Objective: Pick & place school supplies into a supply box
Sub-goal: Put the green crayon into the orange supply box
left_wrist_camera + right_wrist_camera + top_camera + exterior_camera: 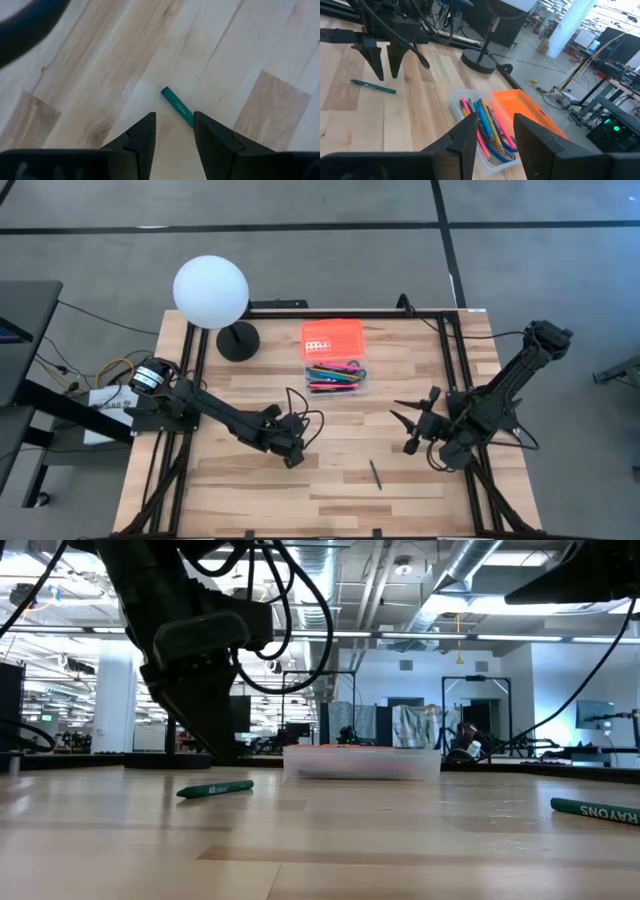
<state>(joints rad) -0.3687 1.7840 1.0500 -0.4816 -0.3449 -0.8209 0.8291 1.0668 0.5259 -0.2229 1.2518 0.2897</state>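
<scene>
Left gripper (174, 131) hangs low over the pale wooden plank table (250, 490), its two dark fingers parted by a narrow gap and holding nothing. A thin green crayon-like marker (177, 106) lies flat just ahead of the fingertips, at a slant to the gap between them. To grasp well, the wrist probably needs turning until the fingers straddle the marker's shaft near its middle, then lowering before closing. The small clear plastic pencil case (335, 376), orange lid (333, 336) open, lies well apart toward the table's far side, already holding coloured pens. Right gripper (411, 432) waits at the right, fingers parted and empty; a second dark pen (376, 474) lies near it.
</scene>
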